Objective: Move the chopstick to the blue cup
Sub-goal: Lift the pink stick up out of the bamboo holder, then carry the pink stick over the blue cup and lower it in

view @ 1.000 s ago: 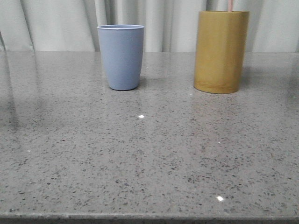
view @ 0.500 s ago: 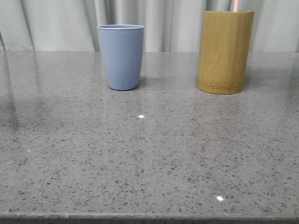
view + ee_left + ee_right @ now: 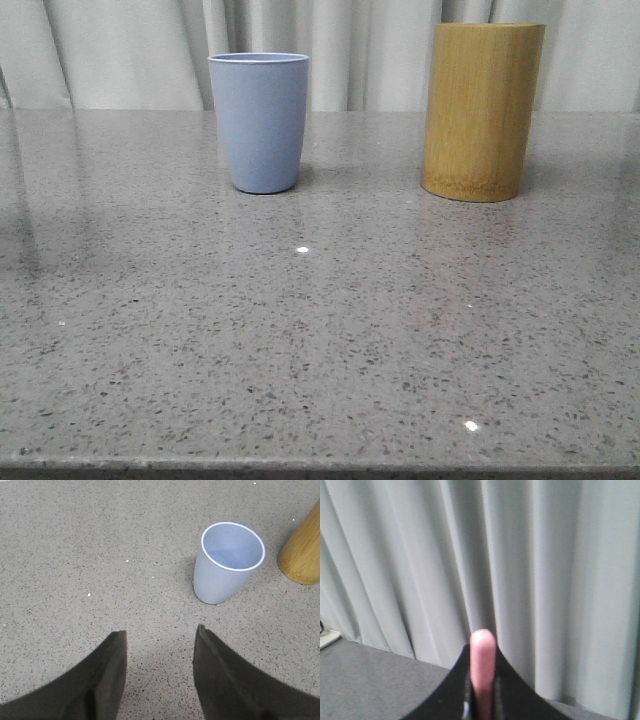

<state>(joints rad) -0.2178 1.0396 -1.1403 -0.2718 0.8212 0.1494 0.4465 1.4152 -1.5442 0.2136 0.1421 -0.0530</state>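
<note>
On the table: grey speckled stone top, glossy, with small bright light spots; pale pleated curtain behind the far edge.

Blue cup: upright on the table, mouth up, light blue-grey, tapered, no handle; taken as landmark. Seen from above in the left wrist view, inside bare, rim pale.

Bamboo holder: upright, yellow-brown cylinder, taller than the blue cup; standing to the right of the blue cup in the front view, well apart from it, roughly the same depth on the table. Lower edge also caught beside the blue cup in the left wrist view.

Left gripper: released, two dark fingers spread with bare table between them; nothing held. Positioned above the table on the near side of the blue cup, apart from it, not touching.

Right gripper: clenched on the chopstick, dark fingers pressed against both sides of it.

Chopstick: pale pink, rounded tip standing up out of the right gripper's fingers, upright; curtain directly behind it. Lower part hidden by the fingers. Position relative to the blue cup: cannot tell from the right wrist view.
</note>
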